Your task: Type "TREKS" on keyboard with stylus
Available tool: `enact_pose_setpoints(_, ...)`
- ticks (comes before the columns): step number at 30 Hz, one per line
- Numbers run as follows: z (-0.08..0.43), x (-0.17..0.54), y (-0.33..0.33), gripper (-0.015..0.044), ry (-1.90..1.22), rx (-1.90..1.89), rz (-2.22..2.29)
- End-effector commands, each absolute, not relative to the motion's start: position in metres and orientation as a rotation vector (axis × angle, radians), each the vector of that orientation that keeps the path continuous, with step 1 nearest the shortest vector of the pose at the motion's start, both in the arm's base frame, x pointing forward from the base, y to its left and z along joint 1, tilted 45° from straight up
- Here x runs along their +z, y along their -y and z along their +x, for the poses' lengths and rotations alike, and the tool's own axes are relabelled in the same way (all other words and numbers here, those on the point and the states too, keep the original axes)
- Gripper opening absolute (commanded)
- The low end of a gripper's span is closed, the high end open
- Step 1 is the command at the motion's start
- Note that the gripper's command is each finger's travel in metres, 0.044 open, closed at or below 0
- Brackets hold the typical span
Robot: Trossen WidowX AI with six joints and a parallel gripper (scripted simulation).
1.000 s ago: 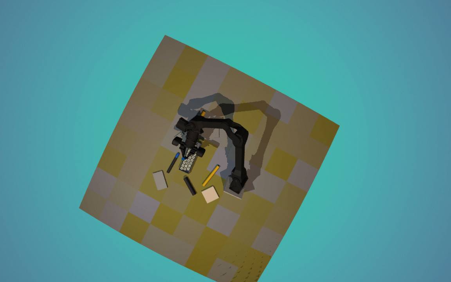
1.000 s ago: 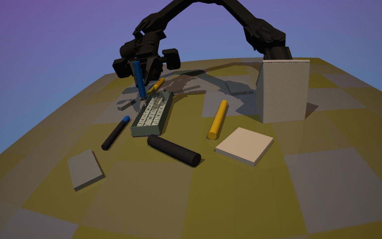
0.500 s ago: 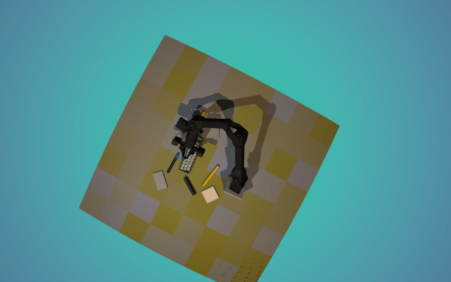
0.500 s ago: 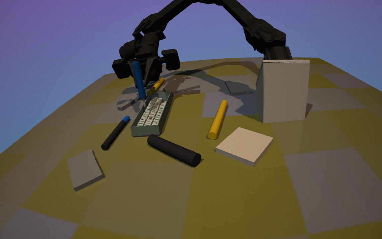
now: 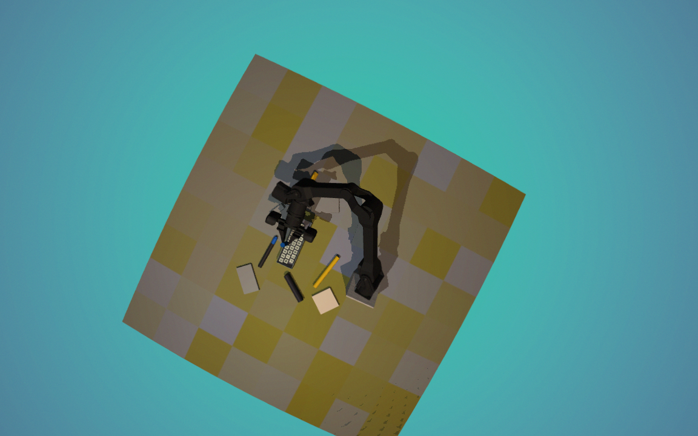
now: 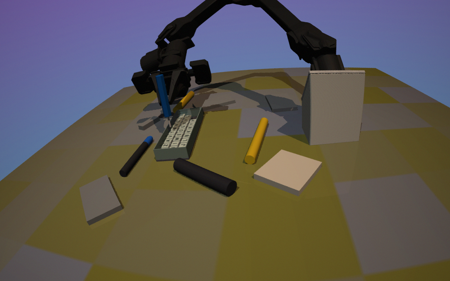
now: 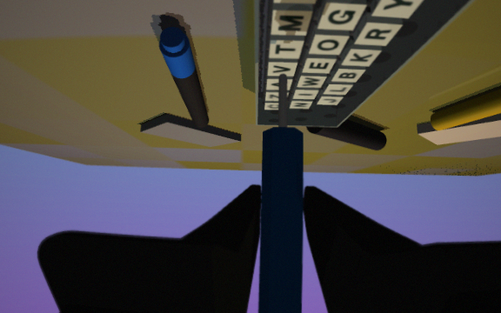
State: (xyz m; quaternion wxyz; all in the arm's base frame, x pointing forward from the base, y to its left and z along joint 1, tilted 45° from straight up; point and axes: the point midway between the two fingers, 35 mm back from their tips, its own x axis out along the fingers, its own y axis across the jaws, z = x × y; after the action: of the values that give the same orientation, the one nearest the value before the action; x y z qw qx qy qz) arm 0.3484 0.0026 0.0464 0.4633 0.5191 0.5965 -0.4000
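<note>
My gripper (image 5: 285, 243) (image 6: 165, 102) (image 7: 282, 195) is shut on the blue stylus (image 6: 162, 94) (image 7: 282, 226), which stands nearly upright with its thin tip down. The keyboard (image 5: 286, 264) (image 6: 171, 154) (image 7: 391, 63) is a grey-green tray with pale letter keys, under the stylus. In the wrist view the tip overlaps the V key (image 7: 282, 69), beside the T key (image 7: 286, 49); whether it touches is unclear. The E key (image 7: 320, 65), K key (image 7: 364, 57) and R key (image 7: 379, 34) also show there. I cannot make out the S key.
A black rod with a blue end (image 5: 268, 252) (image 6: 135, 157) lies left of the keyboard. A black cylinder (image 5: 293, 286) (image 6: 204, 176) lies in front. A yellow rod (image 5: 326, 270) (image 6: 256, 139) lies right, another yellow rod (image 6: 184, 100) behind. Flat blocks and a tall pale box (image 6: 336, 104) stand around.
</note>
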Motion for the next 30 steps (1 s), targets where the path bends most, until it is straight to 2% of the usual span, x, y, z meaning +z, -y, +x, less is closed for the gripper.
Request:
enact_pose_setpoints(1, 0.3492, 0.0461, -0.0016, 0.0081, -1.464, -0.979, 1.276)
enact_pose_setpoints(30, 0.3486, 0.0408, 0.0044, 0.0081, -1.464, -0.979, 1.276)
